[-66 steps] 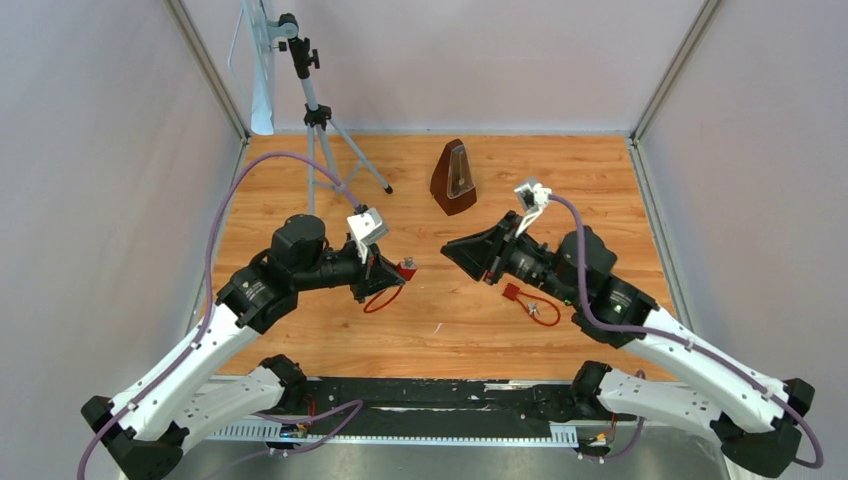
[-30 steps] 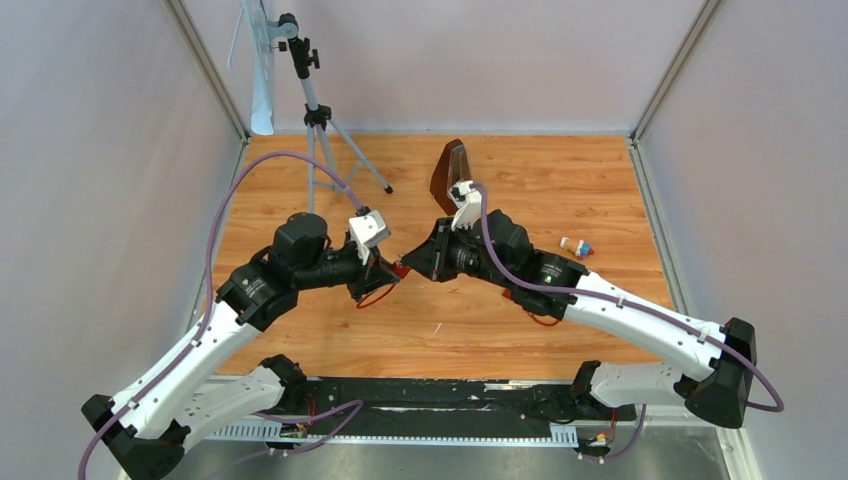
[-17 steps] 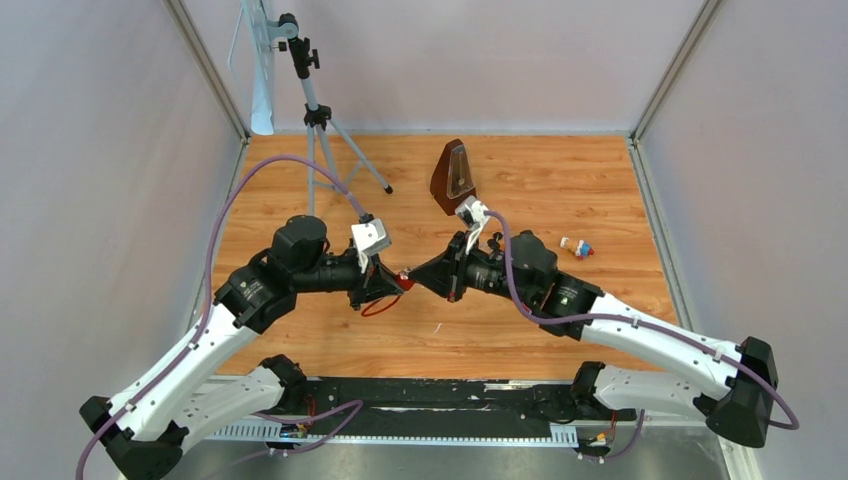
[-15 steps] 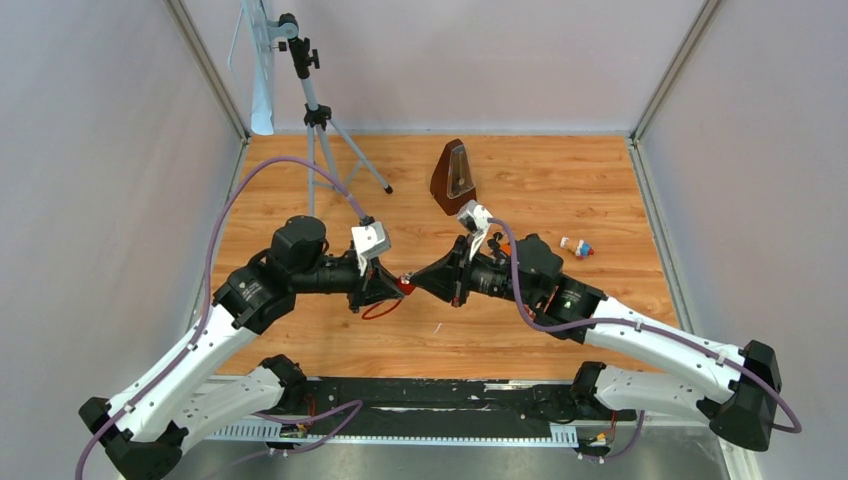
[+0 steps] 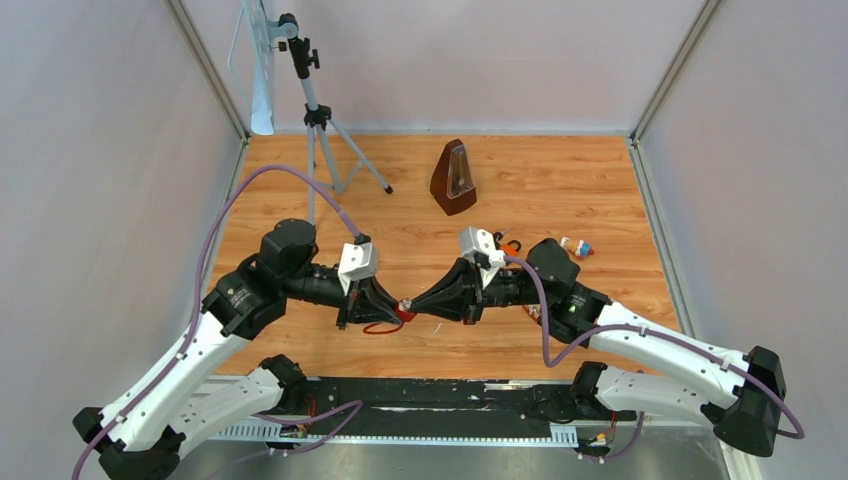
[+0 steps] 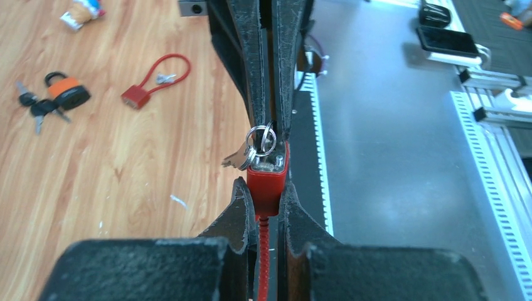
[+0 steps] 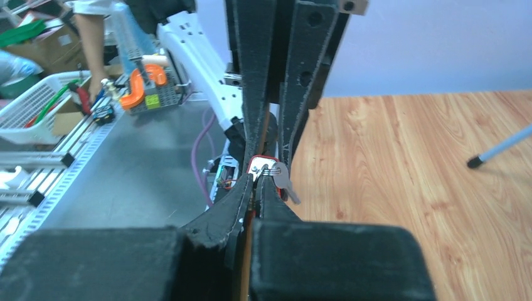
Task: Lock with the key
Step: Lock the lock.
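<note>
A red cable lock (image 5: 404,310) hangs between my two grippers, above the wooden table near its front. My left gripper (image 5: 392,307) is shut on the lock's red body (image 6: 266,179), and the ribbed red cable runs down between its fingers. My right gripper (image 5: 416,306) meets it tip to tip and is shut on the key at the lock's metal end face. A key ring (image 6: 260,139) and a spare key (image 6: 235,160) dangle there. In the right wrist view my right gripper (image 7: 257,180) pinches at the ring, with the spare key (image 7: 283,180) hanging beside the red lock (image 7: 260,162).
A brown metronome (image 5: 453,178) stands at the back centre and a tripod (image 5: 318,115) at the back left. An orange padlock with keys (image 6: 66,93) and a second red cable lock (image 6: 141,94) lie on the table by my right arm. A small toy (image 5: 575,247) lies to the right.
My right gripper swung in from the right, met the lock and shut on the key. Both grippers then moved together with the lock toward the table's near edge.
</note>
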### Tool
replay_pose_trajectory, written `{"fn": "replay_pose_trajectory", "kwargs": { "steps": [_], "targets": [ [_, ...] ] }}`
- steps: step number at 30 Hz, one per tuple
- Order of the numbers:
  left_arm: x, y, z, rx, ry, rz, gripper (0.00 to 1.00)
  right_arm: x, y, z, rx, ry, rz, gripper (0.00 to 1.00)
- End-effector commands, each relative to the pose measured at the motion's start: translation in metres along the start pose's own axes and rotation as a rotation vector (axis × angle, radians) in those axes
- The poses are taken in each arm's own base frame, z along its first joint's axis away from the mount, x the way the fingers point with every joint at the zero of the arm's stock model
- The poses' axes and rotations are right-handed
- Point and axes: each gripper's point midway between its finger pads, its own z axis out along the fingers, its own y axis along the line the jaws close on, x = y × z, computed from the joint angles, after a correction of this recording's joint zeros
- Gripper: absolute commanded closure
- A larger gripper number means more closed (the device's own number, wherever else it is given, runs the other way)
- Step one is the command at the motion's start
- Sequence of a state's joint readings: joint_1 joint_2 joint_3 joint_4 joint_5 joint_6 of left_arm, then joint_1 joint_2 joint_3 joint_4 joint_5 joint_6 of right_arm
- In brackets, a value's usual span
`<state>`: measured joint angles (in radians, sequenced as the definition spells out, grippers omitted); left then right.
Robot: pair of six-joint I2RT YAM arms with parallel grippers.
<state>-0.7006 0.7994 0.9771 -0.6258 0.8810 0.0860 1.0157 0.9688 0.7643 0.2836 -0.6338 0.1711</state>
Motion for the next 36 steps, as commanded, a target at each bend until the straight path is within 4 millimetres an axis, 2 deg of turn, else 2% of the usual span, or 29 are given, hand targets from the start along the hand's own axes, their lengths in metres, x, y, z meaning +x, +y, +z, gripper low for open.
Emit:
{"fn": "replay_pose_trajectory", "kwargs": {
  "steps": [1, 11, 15, 17, 19, 20, 22, 24, 26, 28, 32, 35, 36],
  "targets": [
    [-0.007, -0.020, -0.001, 0.128, -0.029, 0.067, 1.00, -0.032, 0.043, -0.003, -0.233, -0.108, -0.199, 1.00],
    [-0.013, -0.037, -0.003, 0.223, -0.071, 0.098, 1.00, -0.025, 0.057, -0.005, -0.341, -0.088, -0.237, 1.00],
    [-0.016, -0.043, -0.002, 0.274, -0.079, 0.058, 1.00, -0.025, 0.063, -0.006, -0.391, -0.085, -0.268, 1.00],
    [-0.017, -0.042, -0.001, 0.278, -0.072, 0.040, 1.00, -0.026, 0.061, -0.005, -0.374, -0.078, -0.256, 1.00],
    [-0.016, -0.036, 0.001, 0.247, -0.066, 0.028, 1.00, -0.029, 0.047, -0.001, -0.282, -0.083, -0.210, 0.99],
    [-0.016, -0.030, 0.002, 0.209, -0.063, 0.025, 1.00, -0.031, 0.040, 0.000, -0.228, -0.085, -0.177, 0.93],
    [-0.017, -0.019, 0.004, 0.143, -0.063, 0.012, 1.00, -0.030, 0.030, -0.001, -0.147, -0.076, -0.123, 0.73],
    [-0.017, -0.008, 0.005, 0.073, -0.066, 0.001, 1.00, -0.030, 0.015, -0.003, -0.032, -0.078, -0.045, 0.45],
    [-0.017, 0.000, 0.006, 0.023, -0.071, -0.037, 1.00, -0.033, 0.000, -0.009, 0.096, -0.096, 0.044, 0.34],
    [-0.015, 0.003, 0.007, 0.006, -0.076, -0.057, 1.00, -0.037, -0.014, -0.017, 0.213, -0.132, 0.133, 0.29],
    [-0.008, 0.004, 0.009, 0.006, -0.079, -0.087, 1.00, -0.046, -0.022, -0.035, 0.317, -0.240, 0.230, 0.26],
    [-0.005, 0.003, 0.010, 0.010, -0.083, -0.098, 1.00, -0.048, -0.024, -0.041, 0.352, -0.266, 0.272, 0.33],
    [-0.005, 0.003, 0.010, 0.011, -0.085, -0.102, 1.00, -0.046, -0.024, -0.041, 0.350, -0.258, 0.274, 0.42]
  ]
}}
